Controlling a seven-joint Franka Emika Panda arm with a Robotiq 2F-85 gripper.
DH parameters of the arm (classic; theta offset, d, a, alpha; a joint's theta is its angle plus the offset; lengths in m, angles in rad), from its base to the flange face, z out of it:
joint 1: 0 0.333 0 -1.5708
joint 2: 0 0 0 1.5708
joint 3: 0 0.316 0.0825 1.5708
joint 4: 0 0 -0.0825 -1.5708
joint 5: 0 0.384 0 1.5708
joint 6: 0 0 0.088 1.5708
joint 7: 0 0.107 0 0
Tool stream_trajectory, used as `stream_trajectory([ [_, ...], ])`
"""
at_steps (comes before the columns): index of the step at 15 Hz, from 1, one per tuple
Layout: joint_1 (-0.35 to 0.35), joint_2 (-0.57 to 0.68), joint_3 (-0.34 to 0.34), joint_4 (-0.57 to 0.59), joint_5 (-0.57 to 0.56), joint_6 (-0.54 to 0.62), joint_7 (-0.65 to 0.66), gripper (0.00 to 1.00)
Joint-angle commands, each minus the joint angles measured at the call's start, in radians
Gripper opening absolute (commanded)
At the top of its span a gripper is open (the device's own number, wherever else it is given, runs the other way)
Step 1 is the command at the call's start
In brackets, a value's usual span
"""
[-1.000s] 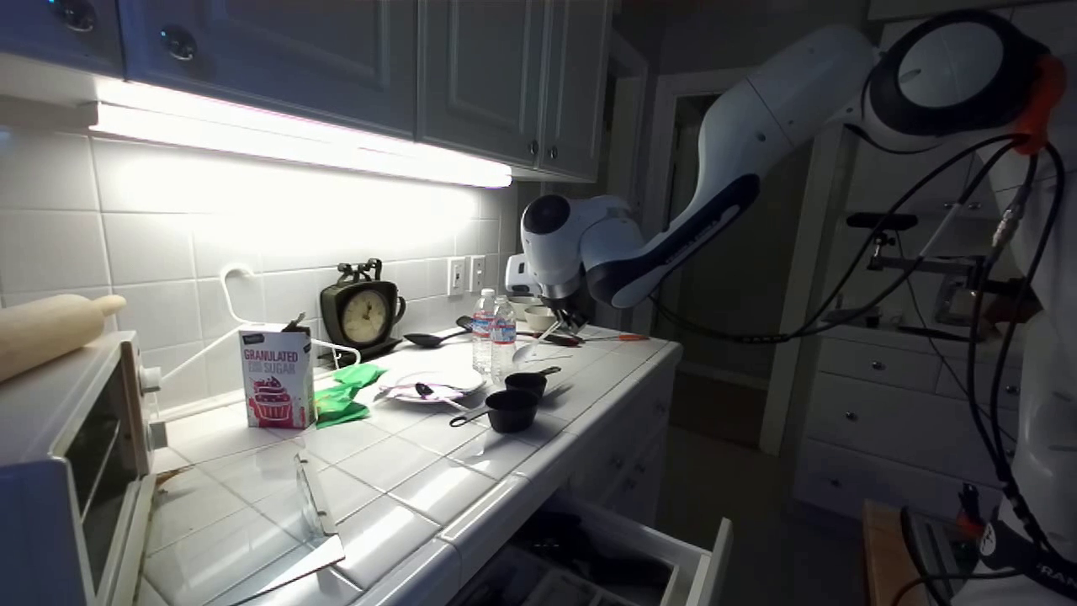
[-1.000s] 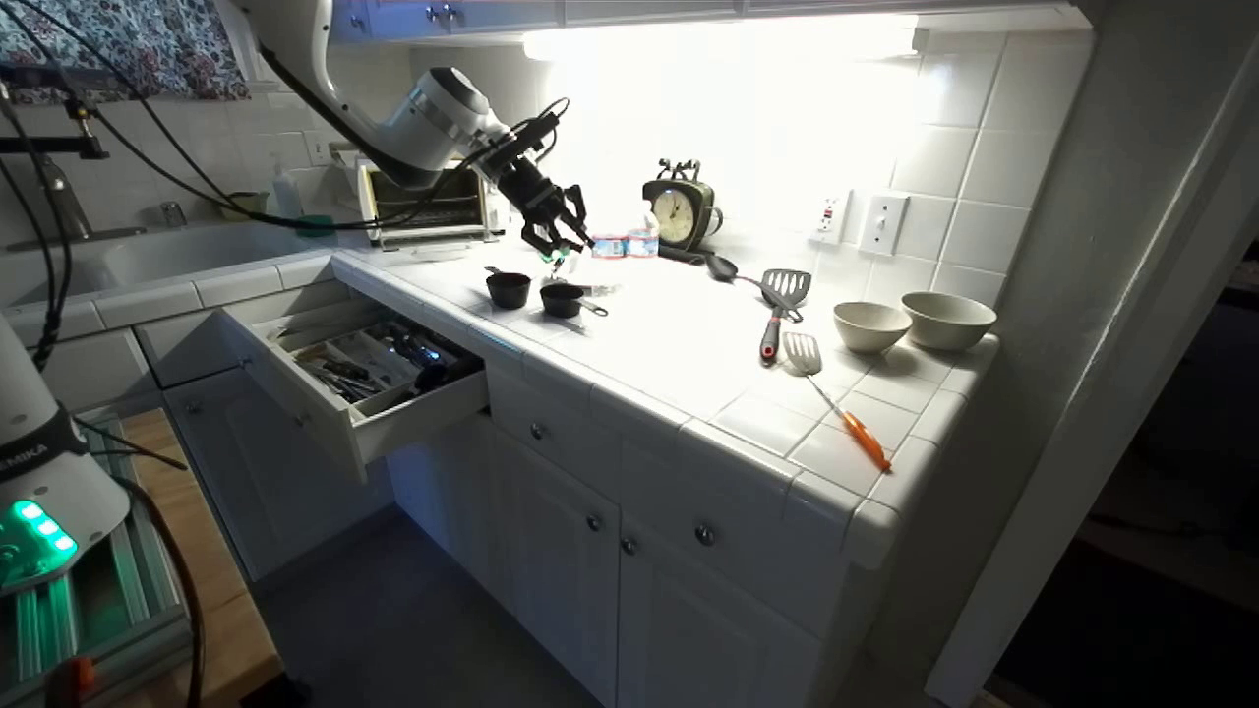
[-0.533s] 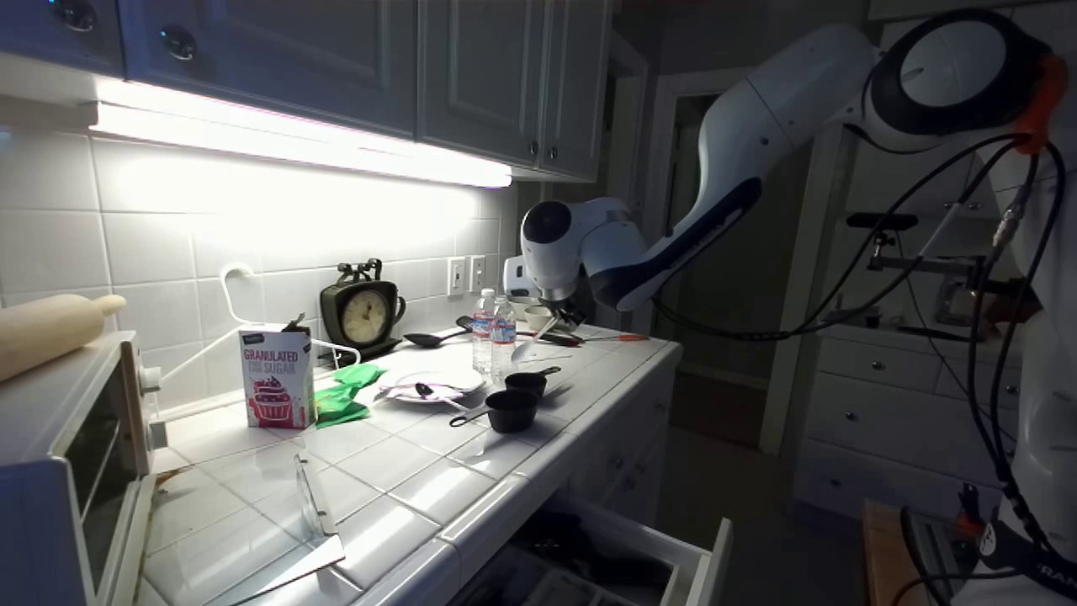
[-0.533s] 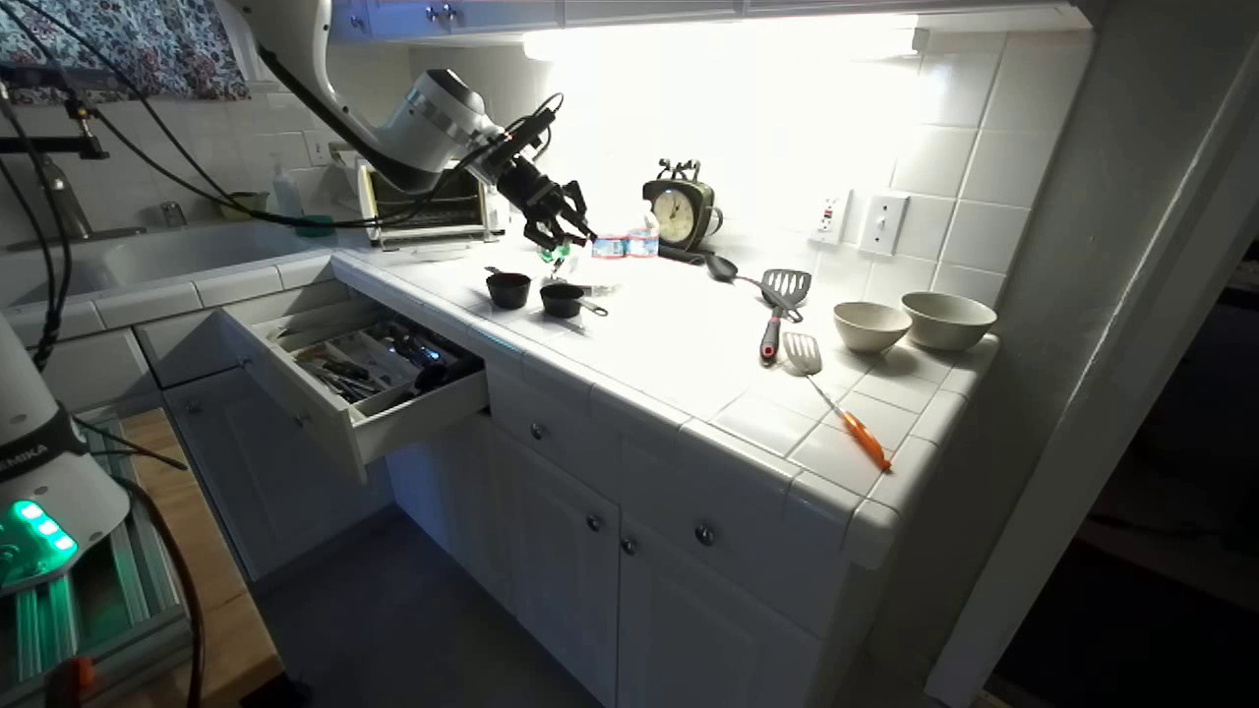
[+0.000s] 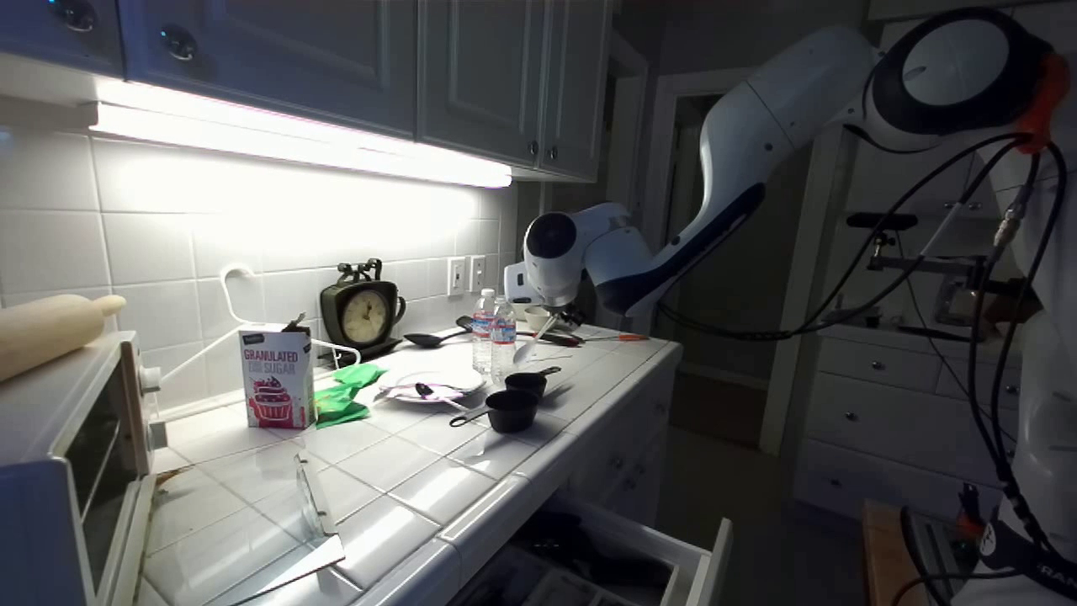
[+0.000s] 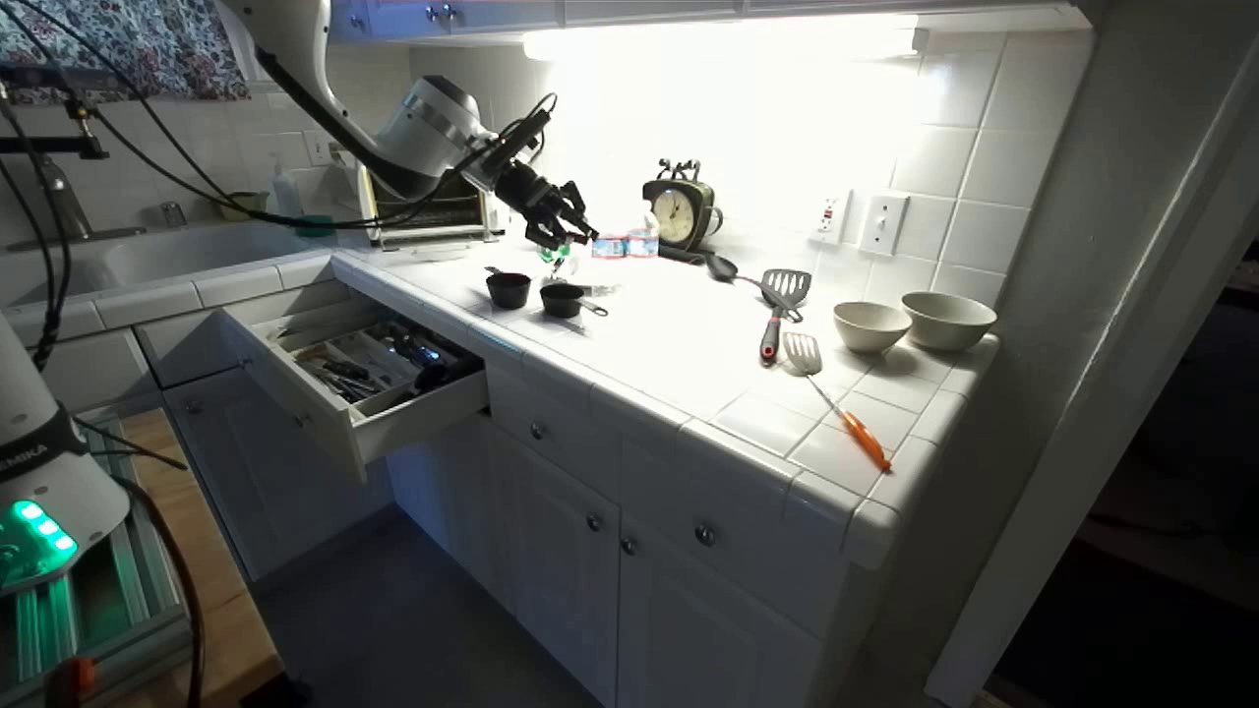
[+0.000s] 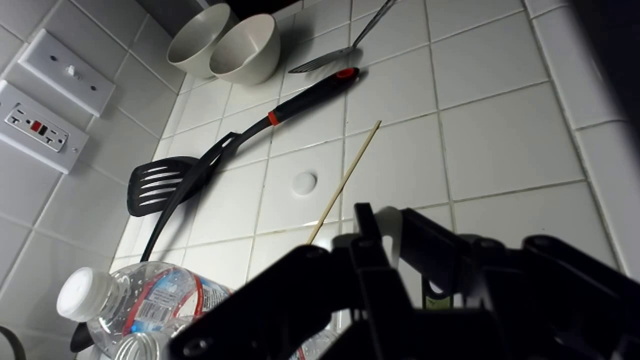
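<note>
My black gripper (image 6: 575,238) is raised above the tiled counter, its fingers pressed around a white spoon (image 5: 523,352). In an exterior view the spoon slants down from the fingers, bowl lowest. Only a pale rounded piece of the spoon (image 7: 388,223) shows between the dark fingertips in the wrist view. Two clear water bottles (image 5: 503,341) stand close by, and in the wrist view a bottle (image 7: 160,302) appears at lower left, partly behind the gripper. Beyond the fingertips a thin wooden stick (image 7: 345,182) and a small white disc (image 7: 304,183) lie on the tiles.
Black measuring cups (image 6: 509,289) sit near the counter edge, above an open drawer (image 6: 423,428). Further along are a slotted turner (image 6: 787,285), an orange-handled spatula (image 6: 866,440) and two bowls (image 6: 872,329). A clock (image 5: 367,316), plates (image 5: 437,374) and a sugar box (image 5: 278,383) line the wall side.
The wrist has sunk a little while the fingertips have tipped slightly upward. The spoon has shifted along with the fingers; the things on the counter have stayed put.
</note>
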Motion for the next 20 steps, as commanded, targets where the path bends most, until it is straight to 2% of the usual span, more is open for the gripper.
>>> stream_trajectory([
  [1, 0.005, -0.036, 0.008, -0.048, -0.069, -0.016, 0.031, 0.04],
  [10, 0.021, -0.049, 0.017, -0.074, -0.167, -0.066, 0.044, 0.04],
  [20, 0.034, -0.061, 0.042, -0.093, -0.175, -0.137, 0.001, 0.04],
])
